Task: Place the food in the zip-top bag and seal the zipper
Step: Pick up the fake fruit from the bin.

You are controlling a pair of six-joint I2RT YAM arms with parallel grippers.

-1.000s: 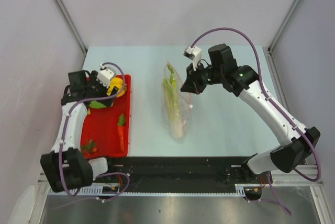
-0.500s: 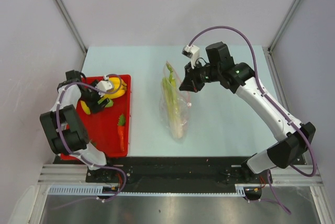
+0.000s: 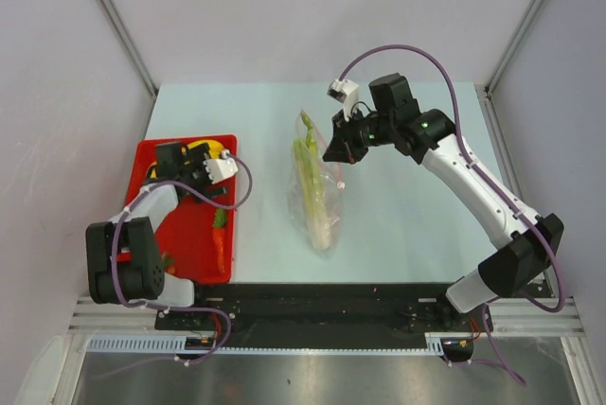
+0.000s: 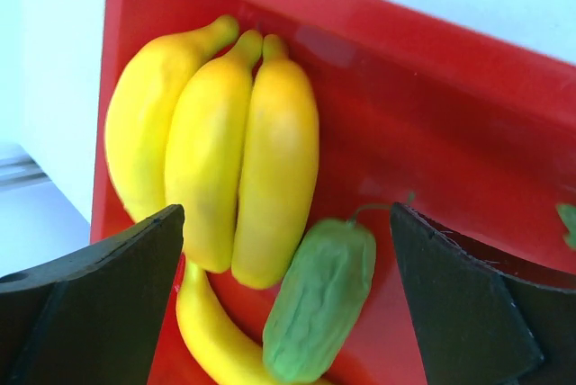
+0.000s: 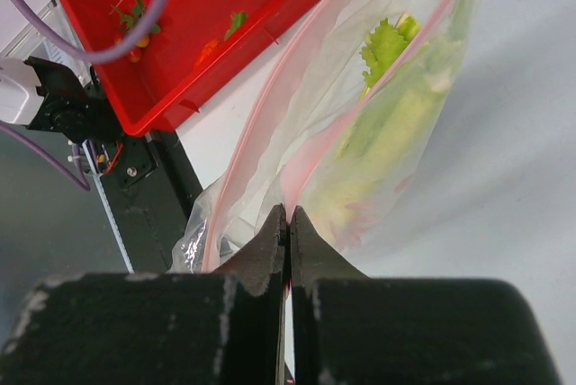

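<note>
The zip-top bag (image 3: pixel 322 211) lies mid-table with green-white leeks (image 3: pixel 308 173) inside it. My right gripper (image 3: pixel 337 151) is shut on the bag's mouth edge, its jaws pinching the pink zipper (image 5: pixel 297 165) and holding that side up. In the right wrist view the leeks (image 5: pixel 396 106) show through the clear plastic. My left gripper (image 4: pixel 286 214) hangs open low over the red tray (image 3: pixel 189 225), its fingers (image 4: pixel 99 304) straddling yellow bananas (image 4: pixel 216 151) and a green vegetable (image 4: pixel 319 299). It touches neither. An orange carrot (image 3: pixel 220 244) and strawberries (image 3: pixel 163 261) lie further down the tray.
The red tray sits at the table's left edge, close to the left arm's base. The right arm's purple cable (image 3: pixel 407 50) arches over the table's back. Grey walls and metal posts close in the table on three sides.
The left arm has come down and turned its wrist over the tray's far end, its gripper still wide open over the bananas and green vegetable. The right gripper has barely moved, still holding the bag.
</note>
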